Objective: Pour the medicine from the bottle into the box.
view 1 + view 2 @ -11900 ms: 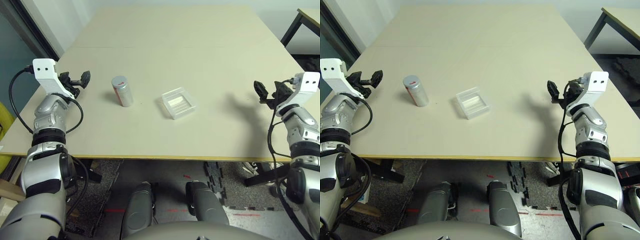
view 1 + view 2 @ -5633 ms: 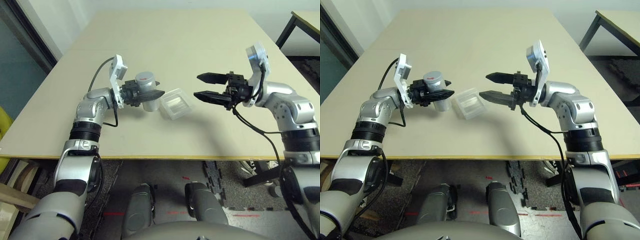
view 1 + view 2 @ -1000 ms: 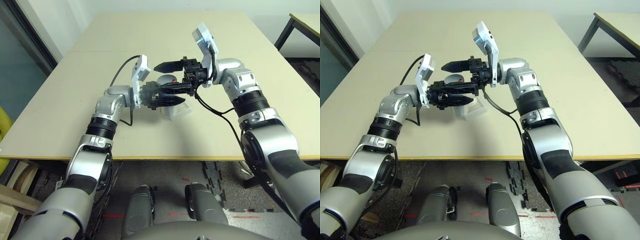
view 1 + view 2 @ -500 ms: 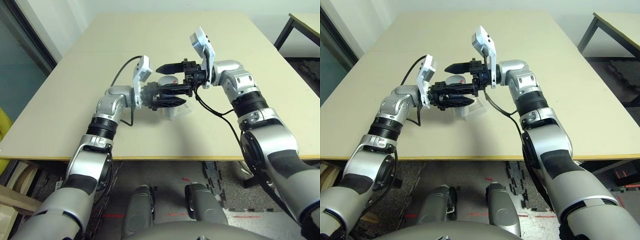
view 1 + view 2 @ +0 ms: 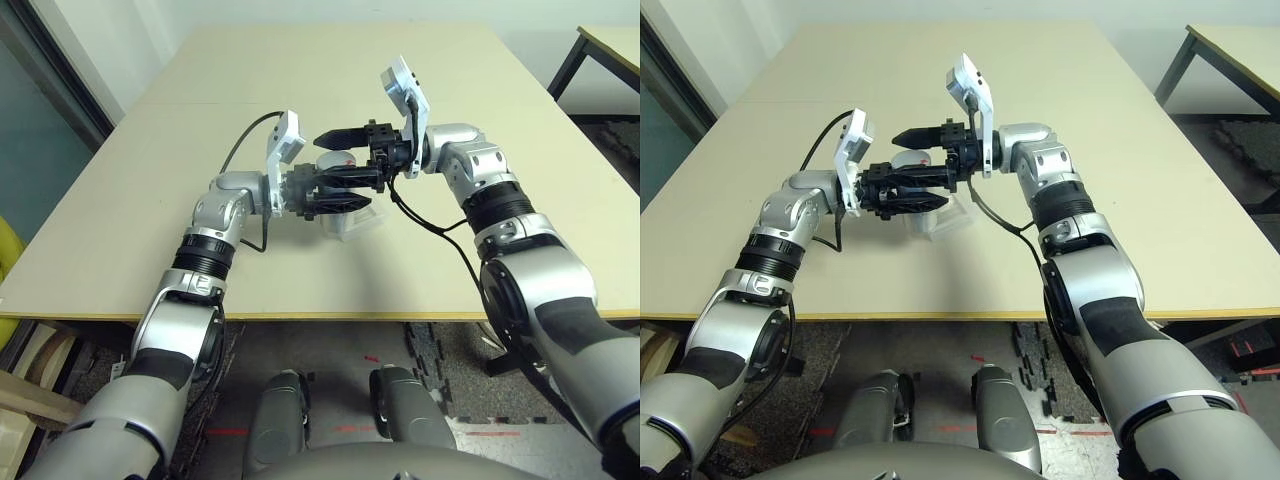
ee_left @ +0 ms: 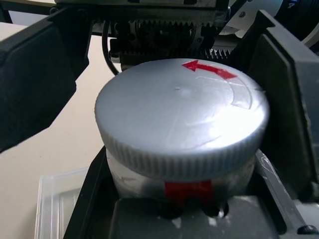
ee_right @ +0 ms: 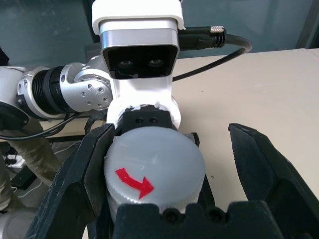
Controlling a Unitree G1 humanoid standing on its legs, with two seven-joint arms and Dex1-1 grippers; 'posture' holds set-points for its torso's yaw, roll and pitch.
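My left gripper [image 5: 345, 190] is shut on the silvery bottle [image 5: 335, 164], holding it above the table just over the clear box [image 5: 352, 220]. The bottle's grey cap [image 6: 182, 114], which carries a red arrow, is on, and a red mark shows on the body below it. My right gripper [image 5: 326, 158] is open, and the cap [image 7: 154, 169] sits between its fingers [image 7: 259, 164]. One finger lies against the cap's edge; the other stands apart from it. The medicine is hidden.
The beige table [image 5: 300, 70] is bare around the box. The left wrist's white camera block [image 7: 139, 50] faces the right gripper closely. A dark table leg [image 5: 580, 55] stands off the far right corner.
The right gripper has risen and moved a long way in around the cap. The left gripper has closed on the bottle and lifted it off the table.
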